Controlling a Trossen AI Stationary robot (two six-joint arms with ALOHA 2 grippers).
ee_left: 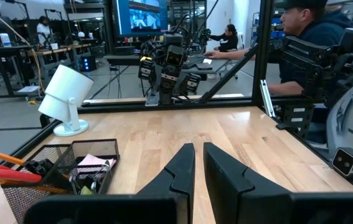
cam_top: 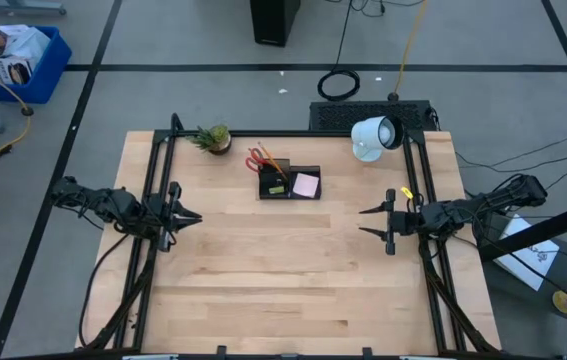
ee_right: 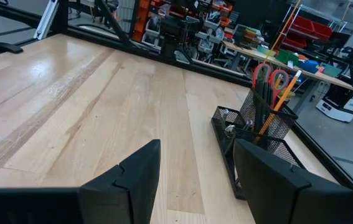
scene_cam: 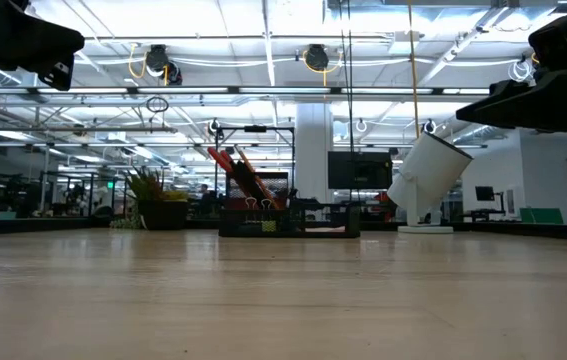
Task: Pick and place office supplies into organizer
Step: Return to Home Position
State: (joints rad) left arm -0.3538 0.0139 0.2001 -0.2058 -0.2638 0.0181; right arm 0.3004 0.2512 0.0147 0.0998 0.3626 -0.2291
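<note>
The black mesh organizer (cam_top: 288, 183) stands on the table at the far middle. From its taller cup, red-handled scissors (ee_right: 269, 76), orange pencils (ee_right: 287, 90) and black pens (ee_right: 260, 106) stick up, leaning. A pink sticky-note pad (cam_top: 306, 184) lies in its lower tray. My left gripper (cam_top: 198, 216) hovers at the table's left side, shut, with nothing between its fingers, which point toward the right. My right gripper (cam_top: 363, 221) hovers at the right side, open and empty, pointing toward the left. Both are well short of the organizer.
A small potted plant (cam_top: 213, 138) stands at the far left of the organizer. A white round lamp-like device (cam_top: 375, 135) stands at the far right corner. Black frame rails run along both table sides. A person (ee_left: 307, 37) sits beyond the table's right edge.
</note>
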